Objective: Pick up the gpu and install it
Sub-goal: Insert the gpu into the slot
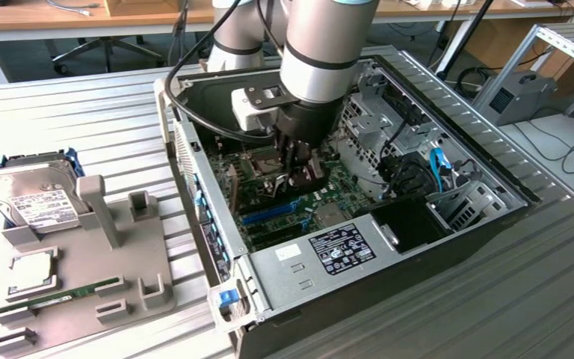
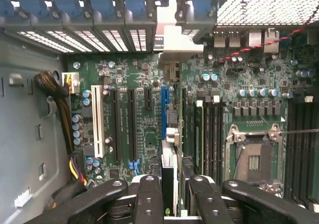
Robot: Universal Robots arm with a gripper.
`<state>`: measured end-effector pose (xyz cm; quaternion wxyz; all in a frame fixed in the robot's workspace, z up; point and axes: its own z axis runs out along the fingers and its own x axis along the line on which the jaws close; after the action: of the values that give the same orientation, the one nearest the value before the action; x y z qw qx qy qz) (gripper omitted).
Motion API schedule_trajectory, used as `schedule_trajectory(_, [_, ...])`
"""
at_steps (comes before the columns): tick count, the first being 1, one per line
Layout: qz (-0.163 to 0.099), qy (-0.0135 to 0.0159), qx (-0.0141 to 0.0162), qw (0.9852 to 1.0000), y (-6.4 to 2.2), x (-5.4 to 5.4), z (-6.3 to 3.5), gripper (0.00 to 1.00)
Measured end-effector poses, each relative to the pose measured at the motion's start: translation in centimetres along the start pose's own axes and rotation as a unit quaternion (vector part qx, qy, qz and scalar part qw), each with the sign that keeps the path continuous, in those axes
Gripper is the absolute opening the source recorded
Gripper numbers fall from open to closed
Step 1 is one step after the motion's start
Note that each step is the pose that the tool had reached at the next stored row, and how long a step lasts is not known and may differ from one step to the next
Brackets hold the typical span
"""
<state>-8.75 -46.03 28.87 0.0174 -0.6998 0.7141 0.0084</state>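
Observation:
My gripper (image 1: pixel 300 178) reaches down inside the open computer case (image 1: pixel 466 224), just above the green motherboard (image 1: pixel 342 187). It is shut on the gpu (image 2: pixel 169 171), which the wrist view shows edge-on between the black fingers (image 2: pixel 149 199). The card's silver end bracket (image 2: pixel 174 40) points toward the slotted rear wall of the case. The card hangs roughly in line with the blue expansion slot (image 2: pixel 164 104), a little to one side of it. I cannot tell whether its lower edge touches the slot. In the exterior view the gpu (image 1: pixel 307 179) is a dark shape under the wrist.
A grey holder tray (image 1: pixel 137 288) sits at the exterior view's left with a hard drive (image 1: pixel 33 198), a processor chip (image 1: pixel 33 273) and a memory stick (image 1: pixel 63 293). Inside the case are the power supply (image 1: pixel 337 250), the processor socket (image 2: pixel 254 154), a cable bundle (image 2: pixel 60 99) and the drive cage (image 1: pixel 377 127).

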Motion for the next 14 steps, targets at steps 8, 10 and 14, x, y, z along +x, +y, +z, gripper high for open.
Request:
schedule_trajectory(8, [0.0,0.0048,0.0001,1.0,1.42,0.1,0.68,0.26])
schedule_trajectory(10, [0.0,0.0066,0.0001,1.0,1.75,0.1,1.07,0.26])
schedule_trajectory(14, [0.0,0.0073,0.0002,1.0,2.13,0.1,1.48,0.26])
